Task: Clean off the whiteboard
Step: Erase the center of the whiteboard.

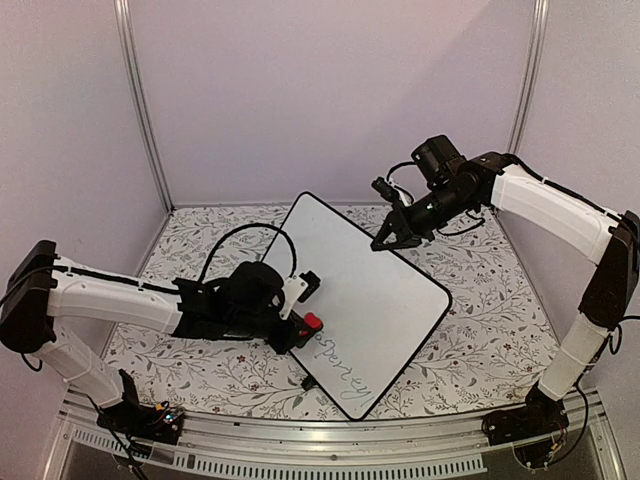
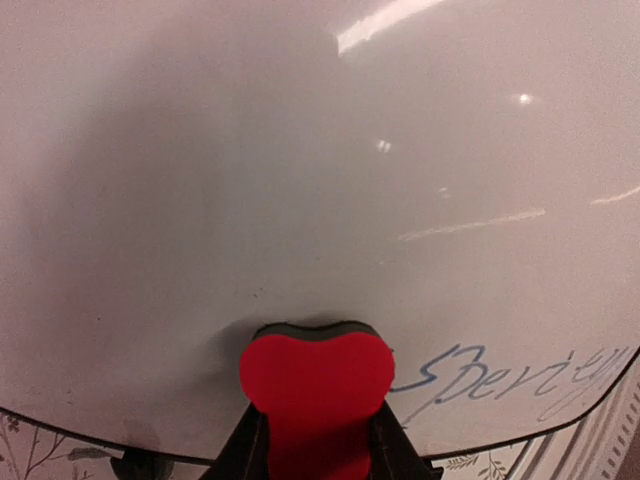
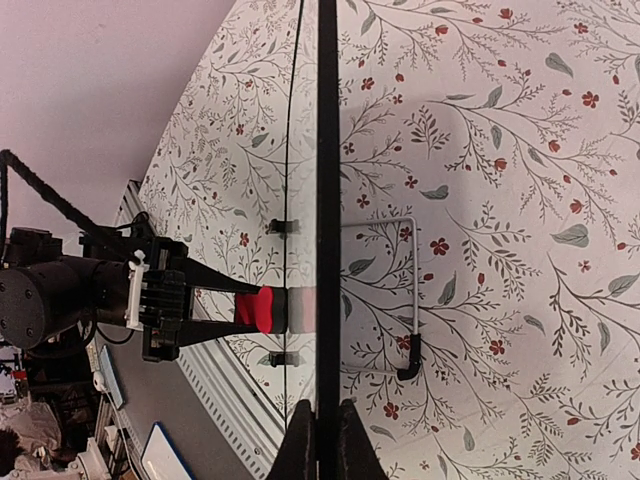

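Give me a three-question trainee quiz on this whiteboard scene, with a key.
1. True or false: the left claw holds the red eraser against the whiteboard.
2. The right claw is shut on: A) the whiteboard's far rim, B) the eraser, C) nothing.
3. Is any handwriting left on the board?
Key: 1 true; 2 A; 3 yes, beside the eraser.

Soft, pinkish light falls evenly from above. Bright streaks of glare cross the whiteboard (image 2: 420, 150) in the left wrist view, a broad grey shadow dims one side, and the edges bow, fisheye-like.
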Available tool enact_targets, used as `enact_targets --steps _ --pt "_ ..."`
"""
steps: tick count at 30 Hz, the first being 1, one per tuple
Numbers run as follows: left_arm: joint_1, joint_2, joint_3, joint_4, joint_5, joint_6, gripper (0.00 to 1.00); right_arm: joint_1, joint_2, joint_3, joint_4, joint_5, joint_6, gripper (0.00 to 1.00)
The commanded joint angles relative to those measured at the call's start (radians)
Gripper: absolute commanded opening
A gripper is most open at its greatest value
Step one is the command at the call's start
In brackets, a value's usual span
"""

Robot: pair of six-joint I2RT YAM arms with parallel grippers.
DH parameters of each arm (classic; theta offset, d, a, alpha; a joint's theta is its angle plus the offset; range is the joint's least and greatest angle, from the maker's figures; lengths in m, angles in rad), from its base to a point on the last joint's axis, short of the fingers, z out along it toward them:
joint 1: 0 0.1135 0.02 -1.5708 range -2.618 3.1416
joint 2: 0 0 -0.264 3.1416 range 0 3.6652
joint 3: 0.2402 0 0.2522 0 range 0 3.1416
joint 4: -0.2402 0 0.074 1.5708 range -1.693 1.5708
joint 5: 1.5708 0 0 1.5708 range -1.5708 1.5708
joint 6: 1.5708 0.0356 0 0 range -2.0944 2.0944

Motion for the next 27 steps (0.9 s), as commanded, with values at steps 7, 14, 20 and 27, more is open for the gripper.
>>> enact_targets --steps 7,14,20,27 --pt "-0.016 0.026 -0.014 0.047 0.047 -0.016 0.00 0.038 0.026 -0.007 -0.043 -0.027 -0.056 0.00" --pt "-0.025 0.002 -0.102 0.048 0.032 -0.054 0.00 0.038 0.028 -0.007 -0.043 -0.028 -0.056 0.00" --pt "-0.025 -0.010 -0.151 0.049 0.030 -0.078 0.00 0.037 0.030 -0.007 -0.043 -0.029 -0.057 0.00" --pt "-0.028 -0.045 -0.186 0.049 0.036 -0.093 0.00 0.038 0.027 -0.009 -0.044 -0.026 -0.057 0.00"
